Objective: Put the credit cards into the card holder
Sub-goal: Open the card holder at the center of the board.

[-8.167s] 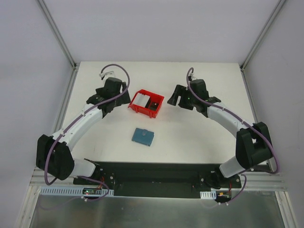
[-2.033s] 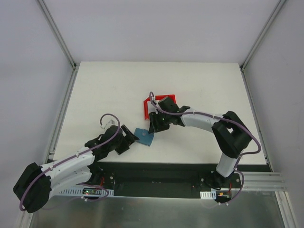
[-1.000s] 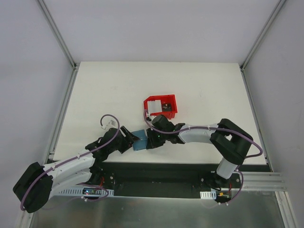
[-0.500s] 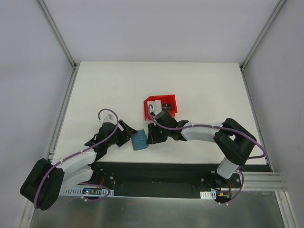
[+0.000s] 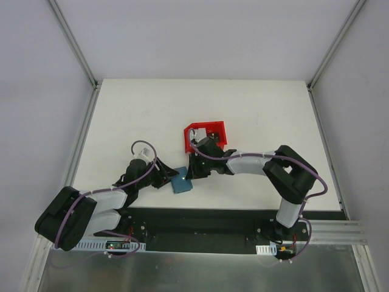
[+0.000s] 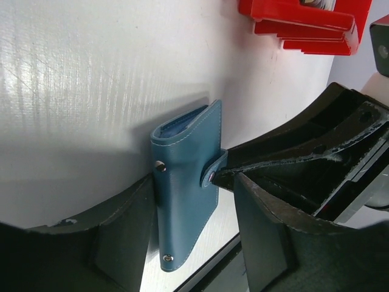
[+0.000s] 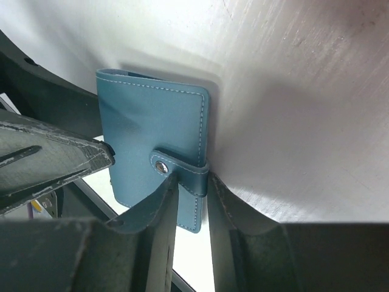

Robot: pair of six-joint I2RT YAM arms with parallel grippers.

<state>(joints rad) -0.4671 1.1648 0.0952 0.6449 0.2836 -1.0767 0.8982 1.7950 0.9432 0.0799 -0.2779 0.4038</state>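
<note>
Holder [image 6: 185,182], snapped closed, lies between both pincers. Right pincer [image 7: 191,182] is clamped on its tab edge. Left pincer [image 6: 193,201] straddles it half open, gripping nothing.

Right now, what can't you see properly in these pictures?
The credit cards: top view, too small to count inside the red bin, and the right arm overlaps its near side.
The red bin again: left wrist view, cut off by the top edge, so its contents barely show.
The pockets inside the card holder: both wrist views, hidden because it is folded shut with the tab snapped.
</note>
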